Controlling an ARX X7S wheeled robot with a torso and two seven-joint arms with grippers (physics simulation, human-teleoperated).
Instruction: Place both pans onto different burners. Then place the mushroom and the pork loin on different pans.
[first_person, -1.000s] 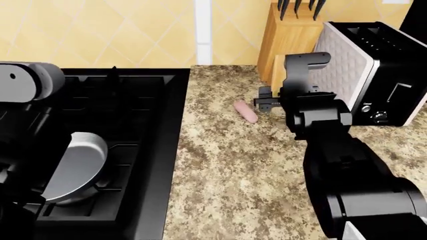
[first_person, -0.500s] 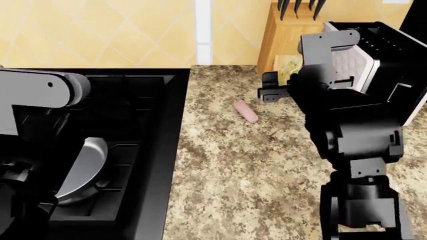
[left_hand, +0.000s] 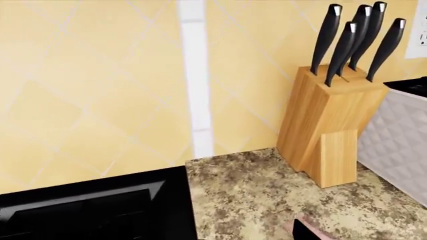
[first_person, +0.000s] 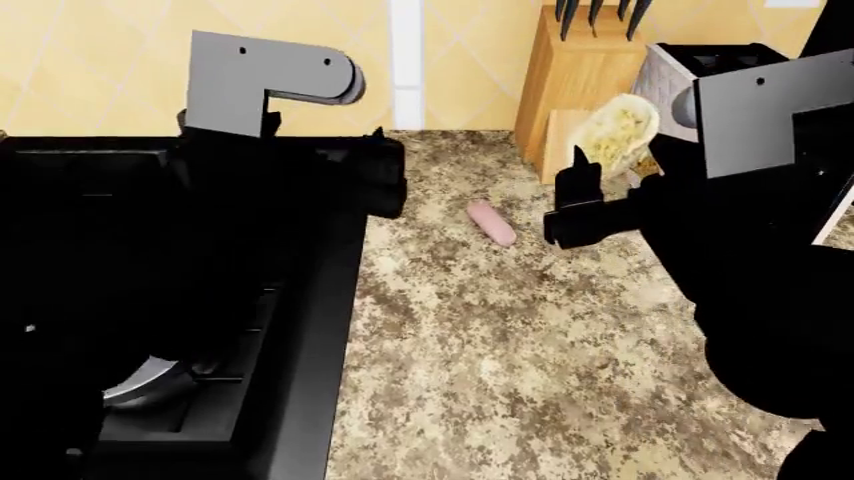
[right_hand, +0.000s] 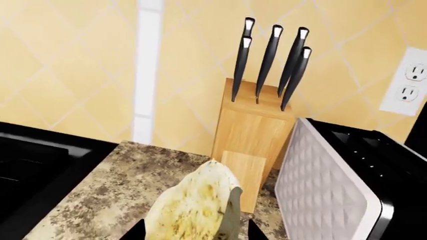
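The right pincer (first_person: 587, 205) is raised above the speckled surface (first_person: 507, 340) and clamped on the mushroom (first_person: 619, 135); the right wrist view shows its dark fingers (right_hand: 233, 220) pressed against the lower sides of the mottled cap, which rises between them. The mushroom's long axis runs up and slightly toward the knife block (first_person: 574, 85) and the toaster (right_hand: 333, 185) behind it. Just beside the pincer, toward the stove (first_person: 287, 330), the pork loin (first_person: 491, 222) lies flat on the surface, its long axis slanting from the wall toward the robot's right. The left pincer's opening cannot be told; its arm (first_person: 267, 85) hangs over the stove. A grey pan (first_person: 140, 380) shows only as a sliver on the near grate.
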